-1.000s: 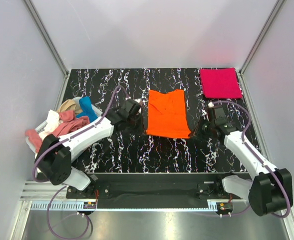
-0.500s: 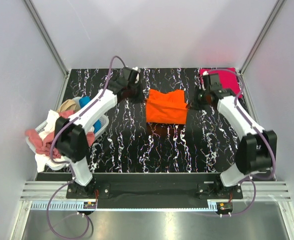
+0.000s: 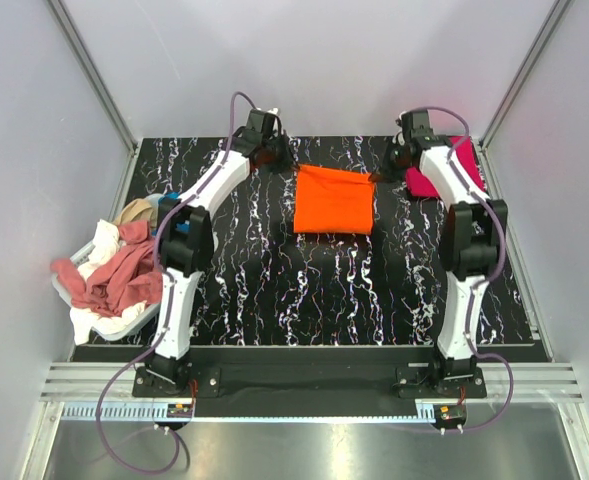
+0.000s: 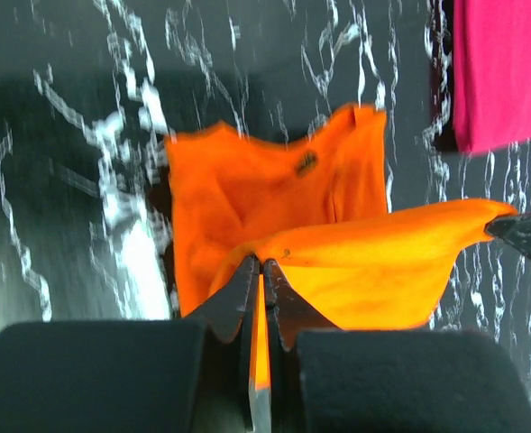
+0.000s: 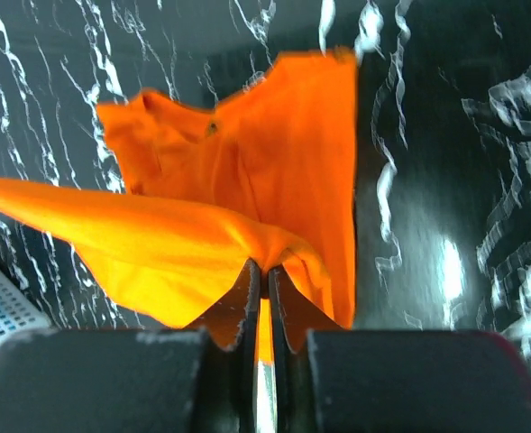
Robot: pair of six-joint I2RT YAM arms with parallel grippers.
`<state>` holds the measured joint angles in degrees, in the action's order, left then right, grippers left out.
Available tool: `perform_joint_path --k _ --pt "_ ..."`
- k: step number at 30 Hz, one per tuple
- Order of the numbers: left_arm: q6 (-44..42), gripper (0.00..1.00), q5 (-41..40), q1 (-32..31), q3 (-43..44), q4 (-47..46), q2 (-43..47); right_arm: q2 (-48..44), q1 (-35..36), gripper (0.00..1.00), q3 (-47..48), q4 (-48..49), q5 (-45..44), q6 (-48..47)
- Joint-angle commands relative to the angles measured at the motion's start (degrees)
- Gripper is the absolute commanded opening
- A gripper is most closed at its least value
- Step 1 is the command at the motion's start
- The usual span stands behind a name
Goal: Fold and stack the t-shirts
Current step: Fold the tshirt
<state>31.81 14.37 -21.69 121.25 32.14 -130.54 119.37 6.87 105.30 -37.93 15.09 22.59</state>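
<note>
The bright orange t-shirt (image 3: 334,200) lies in the middle of the far half of the table, doubled over into a short rectangle. My left gripper (image 3: 279,160) pinches its far-left corner and my right gripper (image 3: 389,165) pinches its far-right corner. In the left wrist view the jaws (image 4: 262,263) are shut on a lifted orange fold (image 4: 373,262) above the shirt's lower layer. In the right wrist view the jaws (image 5: 265,268) are likewise shut on a bunched orange edge (image 5: 157,234). A folded crimson-pink t-shirt (image 3: 477,170) lies at the far right corner, partly hidden by my right arm.
A white basket (image 3: 104,325) at the left edge holds a heap of dusty rose (image 3: 124,275), white and tan shirts. The grey walls stand close behind both grippers. The table top (image 3: 314,290) is black marble-patterned.
Both arms swung from the shirt's near edge to the far side, carrying the near hem over the shirt. The orange shirt went from lying full length to folded in half.
</note>
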Motion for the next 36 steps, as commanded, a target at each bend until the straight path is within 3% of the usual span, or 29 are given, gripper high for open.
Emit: perform_joint_path --k 1,2,4,5,6,8,9,11,15,18,22,23,26,30,36 --pt "1.23 0.06 4.34 1.83 3.81 -12.85 -4.35 8.29 -1.16 0.1 11.04 -0.56 4.58 -2.63" --pt "1.58 0.07 4.61 2.09 4.25 -14.81 -5.68 10.86 -1.34 0.11 13.94 -0.91 5.29 -2.81" --pt "1.24 0.25 7.15 2.79 7.22 -18.41 -9.62 17.78 -1.95 0.19 22.62 -2.49 5.82 -2.47" --pt "0.89 0.37 7.6 2.97 8.64 -18.52 -10.69 19.74 -2.65 0.27 25.46 -4.76 5.74 -2.29" --pt "-0.51 0.44 8.04 3.41 9.78 -18.43 -11.48 21.15 -3.0 0.42 29.31 -5.48 5.56 -1.94" --pt "-1.75 0.44 9.27 3.85 9.71 -18.25 -10.97 22.75 -4.14 0.47 31.19 -5.75 6.09 -2.02" --pt "-2.62 0.46 9.01 4.11 8.57 -18.43 -10.01 22.75 -4.32 0.54 31.89 -5.84 6.18 -2.11" --pt "-3.59 0.49 7.96 4.29 4.01 -19.31 -6.58 21.52 -4.94 0.56 31.64 -5.92 6.44 -2.46" --pt "-3.52 0.47 11.37 4.03 -3.29 -21.59 -1.57 15.73 -5.29 0.54 23.94 -6.01 9.59 -2.99" --pt "-3.94 0.43 14.71 2.37 -7.95 -21.59 1.51 10.28 -5.03 0.47 16.21 -5.92 12.85 -3.78" --pt "-5.01 0.42 16.12 -0.36 -12.7 -21.33 4.15 4.21 -4.41 0.26 8.71 -3.12 20.03 -3.0" --pt "-4.83 0.42 16.39 -0.8 -13.14 -21.42 4.24 3.94 -4.15 0.17 7.74 -1.63 22.06 -2.47" --pt "-4.48 0.42 16.66 -2.82 -14.46 -21.5 3.89 4.46 -3.1 0.08 4.66 0.75 27.0 -0.88" --pt "-3.95 0.41 14.12 -4.76 -17.97 -21.94 1.53 8.05 -2.39 0.06 -3.57 5.05 29.64 -0.7" --pt "-4.56 0.38 9.19 -4.59 -21.75 -21.86 -2.35 12.55 -3.8 0.03 -10.28 9.9 24.03 -2.46"
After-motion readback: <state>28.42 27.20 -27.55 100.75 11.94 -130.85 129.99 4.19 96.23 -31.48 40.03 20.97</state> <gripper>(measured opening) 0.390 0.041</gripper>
